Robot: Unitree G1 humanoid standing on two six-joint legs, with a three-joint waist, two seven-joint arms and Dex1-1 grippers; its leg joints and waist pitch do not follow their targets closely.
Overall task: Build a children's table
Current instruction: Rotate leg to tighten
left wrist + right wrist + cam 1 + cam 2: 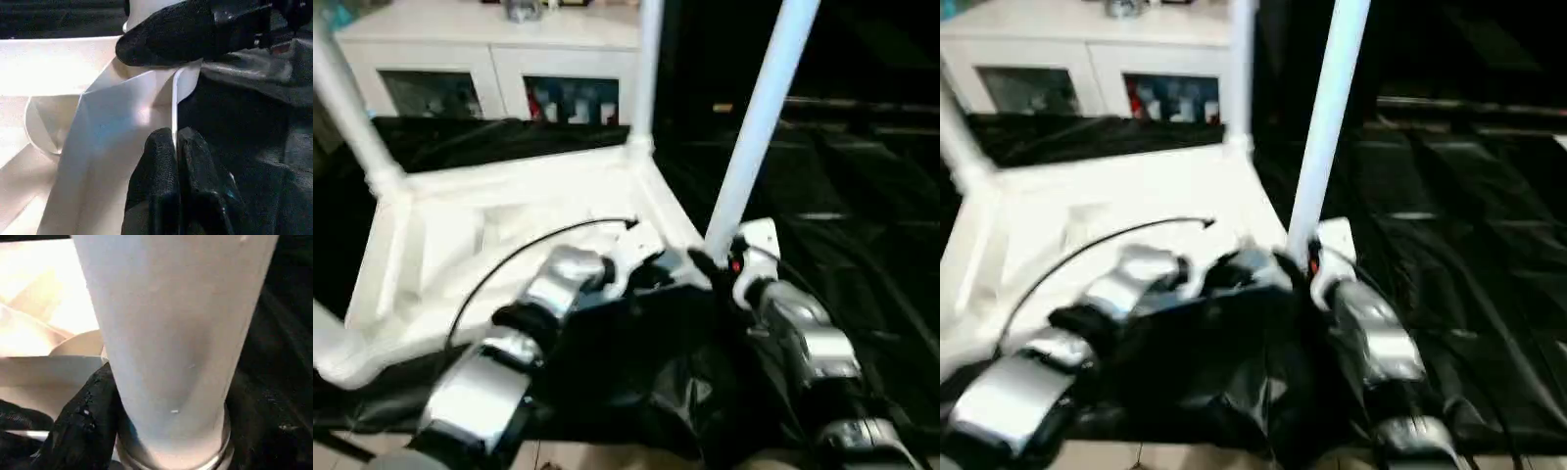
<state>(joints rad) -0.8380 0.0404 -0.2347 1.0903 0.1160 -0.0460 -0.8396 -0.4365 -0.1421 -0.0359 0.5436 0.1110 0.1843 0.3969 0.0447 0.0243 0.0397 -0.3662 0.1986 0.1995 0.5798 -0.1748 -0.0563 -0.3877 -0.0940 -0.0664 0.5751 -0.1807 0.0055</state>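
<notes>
While it lies upside down on a black sheet point(862, 225), the white plastic tabletop point(509, 245) shows its ribbed underside, a rectangle with raised edges and round sockets at the corners. Behind it stands a white cabinet point(489, 59) with glass doors.

Four white tube legs can be counted standing up from the tabletop: one at the far left corner point(347, 108), one at the far right corner point(649, 69), one at the near right corner point(764, 117), and one, only partly in view, at the near left corner. Each has its long axis roughly upright; the far left leg leans away to the left, and the near right leg tilts to the right as it rises. Its lower end sits in a round socket in the right wrist view.

The right gripper point(720, 269) has its black fingers set apart around the base of that near right leg. The left gripper point(176, 161) is pinched together on the thin raised edge of the tabletop, just beside the same corner
</notes>
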